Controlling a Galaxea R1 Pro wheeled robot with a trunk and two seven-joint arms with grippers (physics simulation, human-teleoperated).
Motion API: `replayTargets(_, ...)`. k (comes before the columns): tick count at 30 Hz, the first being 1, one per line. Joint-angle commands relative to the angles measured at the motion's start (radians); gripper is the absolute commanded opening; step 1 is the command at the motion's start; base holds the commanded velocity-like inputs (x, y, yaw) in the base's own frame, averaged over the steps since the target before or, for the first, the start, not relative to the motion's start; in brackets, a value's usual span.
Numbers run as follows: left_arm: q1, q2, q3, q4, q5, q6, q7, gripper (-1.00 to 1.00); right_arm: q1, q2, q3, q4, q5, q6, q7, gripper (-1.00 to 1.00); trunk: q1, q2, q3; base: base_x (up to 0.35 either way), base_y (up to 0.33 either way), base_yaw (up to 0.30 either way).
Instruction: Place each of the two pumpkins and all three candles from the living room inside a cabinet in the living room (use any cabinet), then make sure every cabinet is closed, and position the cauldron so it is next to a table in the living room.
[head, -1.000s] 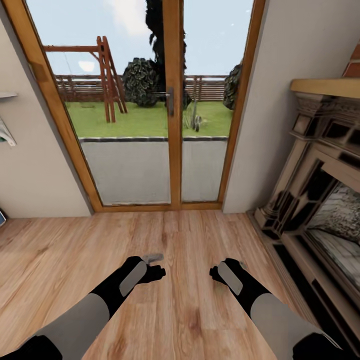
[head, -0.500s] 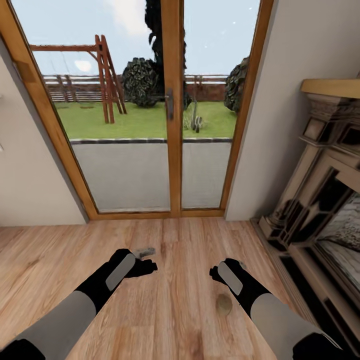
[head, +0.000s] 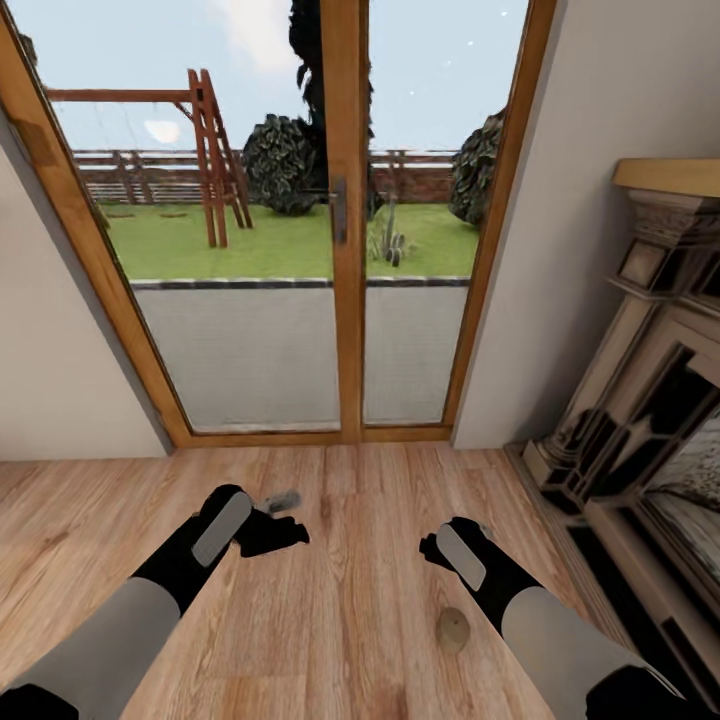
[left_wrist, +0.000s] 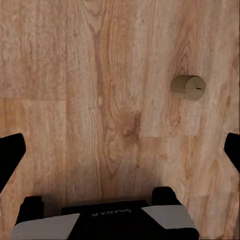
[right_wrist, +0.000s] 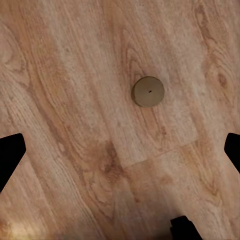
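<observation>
One beige-tan candle stands on the wooden floor. The candle stands upright beside my right forearm; the right wrist view looks down on its round top, ahead of the open right gripper and off its centre line. In the left wrist view this candle sits off toward one finger side of the open left gripper. My right gripper hovers above bare floor. Pumpkins, cabinet and cauldron are out of view.
A wood-framed glass door to the garden closes off the floor ahead. The stone fireplace with its low hearth runs along the right. Plain walls flank the door. Open floorboards lie between my arms.
The camera has shifted, so door and fireplace slid in the picture. My left arm has swung leftward. The candle by my right forearm has come into sight.
</observation>
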Motion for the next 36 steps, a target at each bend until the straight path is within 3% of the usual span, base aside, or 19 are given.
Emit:
replayTargets(1,-0.001,0.003,0.010,-0.016,0.032,0.013,0.011,1.00,-0.001,-0.001,0.005,-0.001,-0.008,0.005,-0.008,1.00,0.000,-0.001,-0.001,0.004,0.000,0.000)
replayTargets(4,-0.001,0.006,0.035,-0.044,0.082,0.029,0.013,1.00,-0.001,-0.003,0.004,-0.001,-0.009,0.025,-0.009,1.00,0.000,-0.001,-0.001,0.001,0.000,0.000)
replayTargets(7,-0.001,0.007,0.041,-0.049,0.095,0.032,0.013,1.00,-0.001,-0.004,0.004,-0.001,-0.009,0.032,-0.009,1.00,0.000,-0.001,-0.001,0.000,0.000,0.000)
replayTargets(13,-0.001,0.006,0.045,-0.051,0.104,0.033,0.013,1.00,-0.001,-0.007,0.004,-0.002,-0.008,0.047,-0.006,1.00,0.023,-0.043,-0.020,0.000,0.000,0.000)
replayTargets(16,-0.001,0.007,0.046,-0.051,0.125,0.034,0.012,1.00,-0.001,-0.008,0.004,-0.003,-0.008,0.048,-0.003,1.00,0.035,-0.064,-0.029,0.000,0.000,0.000)
replayTargets(19,-0.002,0.027,0.046,-0.050,0.206,0.034,0.010,1.00,-0.001,-0.009,0.003,-0.004,-0.008,0.050,-0.002,1.00,0.046,-0.085,-0.039,0.000,0.000,0.000)
replayTargets(23,-0.002,0.093,0.044,-0.051,0.361,0.035,0.007,1.00,-0.001,-0.009,0.003,-0.005,-0.006,0.050,-0.004,1.00,0.061,-0.113,-0.051,0.000,0.000,0.000)
replayTargets(24,-0.002,0.119,0.042,-0.051,0.416,0.035,0.006,1.00,-0.001,-0.009,0.003,-0.006,-0.006,0.050,-0.003,1.00,0.065,-0.120,-0.054,0.000,0.000,0.000)
replayTargets(26,-0.002,0.142,0.040,-0.052,0.473,0.035,0.005,1.00,-0.001,-0.009,0.004,-0.007,-0.006,0.050,-0.002,1.00,0.073,-0.134,-0.061,0.000,0.000,0.000)
replayTargets(29,-0.002,0.158,0.039,-0.051,0.522,0.035,0.003,1.00,-0.001,-0.008,0.004,-0.007,-0.006,0.049,0.000,1.00,0.084,-0.155,-0.070,0.000,0.000,0.000)
replayTargets(36,-0.002,0.166,0.042,-0.046,0.576,0.036,0.001,1.00,-0.001,-0.009,0.003,-0.006,-0.006,0.050,0.003,1.00,0.111,-0.204,-0.092,0.000,0.000,0.000)
